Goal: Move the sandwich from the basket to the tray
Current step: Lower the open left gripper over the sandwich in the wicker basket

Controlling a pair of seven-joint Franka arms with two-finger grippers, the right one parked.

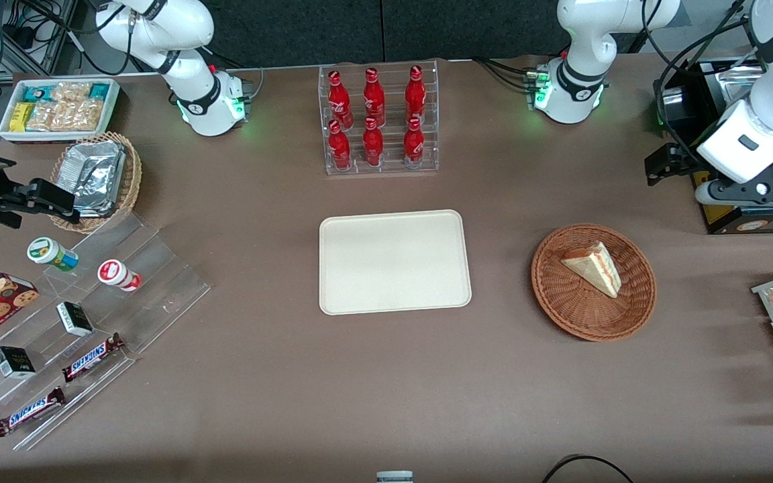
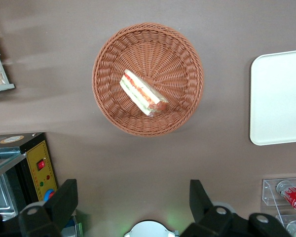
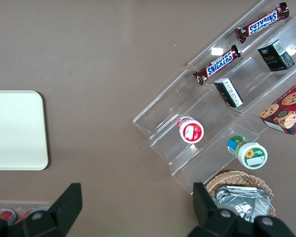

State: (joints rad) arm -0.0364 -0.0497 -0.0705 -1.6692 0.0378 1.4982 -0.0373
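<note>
You're at the approach step: the sandwich lies in the basket, untouched, and the tray sits bare beside it. The left gripper hangs high above the table, fingers spread and holding nothing. Next you'd need to descend over the wedge (align with its long sides). In the front view, the gripper is visible at the right.

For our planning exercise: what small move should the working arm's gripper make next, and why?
Probably lower the open gripper toward the triangular wrapped sandwich. It lies untouched in the reddish-brown wicker basket, the gripper hangs high above the table, and the cream rectangular tray holds nothing.
</note>
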